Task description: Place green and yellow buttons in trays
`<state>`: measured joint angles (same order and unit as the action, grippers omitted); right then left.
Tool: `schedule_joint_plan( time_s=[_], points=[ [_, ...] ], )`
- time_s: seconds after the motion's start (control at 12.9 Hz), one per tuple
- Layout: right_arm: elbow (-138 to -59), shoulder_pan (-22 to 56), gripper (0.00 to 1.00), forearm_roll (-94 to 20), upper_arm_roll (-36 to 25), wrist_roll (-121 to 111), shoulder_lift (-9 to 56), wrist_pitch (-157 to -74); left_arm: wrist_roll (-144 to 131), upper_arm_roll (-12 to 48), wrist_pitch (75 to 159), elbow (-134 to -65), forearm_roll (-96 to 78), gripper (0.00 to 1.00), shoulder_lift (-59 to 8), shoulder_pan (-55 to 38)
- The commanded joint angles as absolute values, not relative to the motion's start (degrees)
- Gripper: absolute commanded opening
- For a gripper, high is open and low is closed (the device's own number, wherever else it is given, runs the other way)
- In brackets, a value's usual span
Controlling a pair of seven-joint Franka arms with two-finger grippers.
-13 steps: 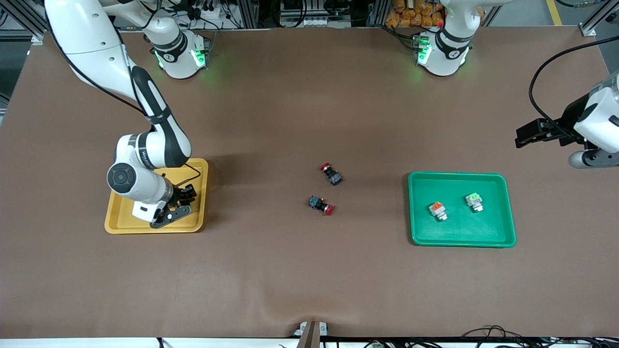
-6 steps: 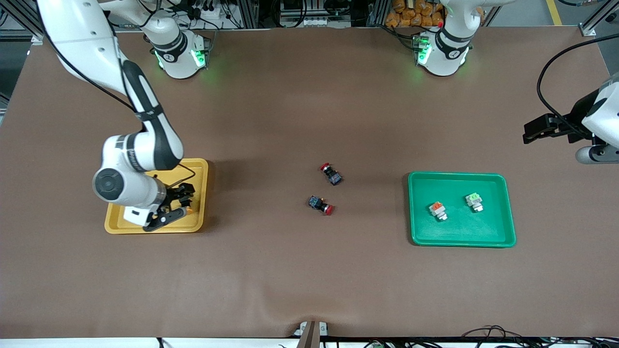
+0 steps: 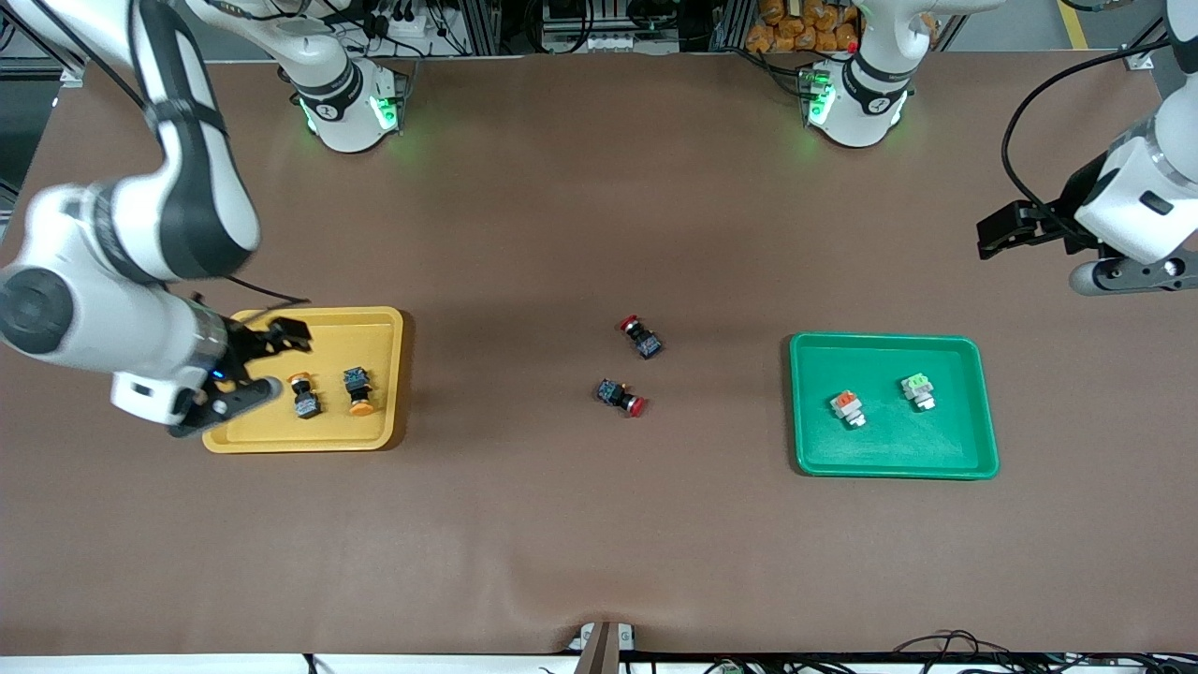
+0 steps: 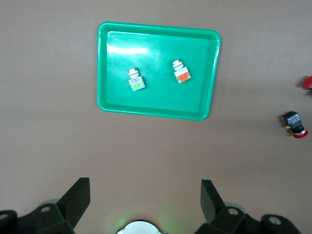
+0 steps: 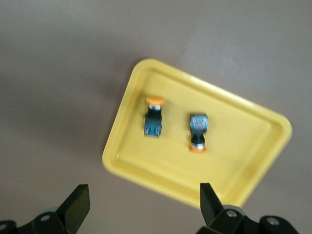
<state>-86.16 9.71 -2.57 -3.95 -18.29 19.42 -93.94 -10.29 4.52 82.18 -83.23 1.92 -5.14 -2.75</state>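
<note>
Both tools gape empty: right tool over yellow tray, buttons delivered; left tool idles above green tray.

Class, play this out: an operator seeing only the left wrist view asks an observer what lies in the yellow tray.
Observer: The yellow tray holds a yellow-capped button beside a second yellow-capped button.
Operator: My left gripper is open over the table. Where is the other one?
Observer: The right gripper hangs open and empty over that tray's edge toward the right arm's end.
</note>
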Motion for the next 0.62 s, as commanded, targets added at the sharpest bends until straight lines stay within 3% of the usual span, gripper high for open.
schedule_joint_plan(
  time_s=[0.0, 0.39, 0.54],
  points=[
    [-84.02, 9.05, 1.0, -1.06, -3.69, -14.6, 15.76, -88.09, -9.58, 4.31, 84.46, -86.75, 1.67, 1.0, -2.2, -0.8],
    [-89.73, 5.03, 1.0, -0.53, -3.6, -10.89, 4.59, -81.92, -9.4, 4.83, 84.73, -86.48, 1.58, 1.0, -2.11, -0.35],
    [-89.56, 2.38, 1.0, -0.35, -3.43, -14.92, 3.52, -80.6, -9.4, 4.92, 84.73, -86.83, 1.41, 1.0, -1.85, -0.35]
  ],
)
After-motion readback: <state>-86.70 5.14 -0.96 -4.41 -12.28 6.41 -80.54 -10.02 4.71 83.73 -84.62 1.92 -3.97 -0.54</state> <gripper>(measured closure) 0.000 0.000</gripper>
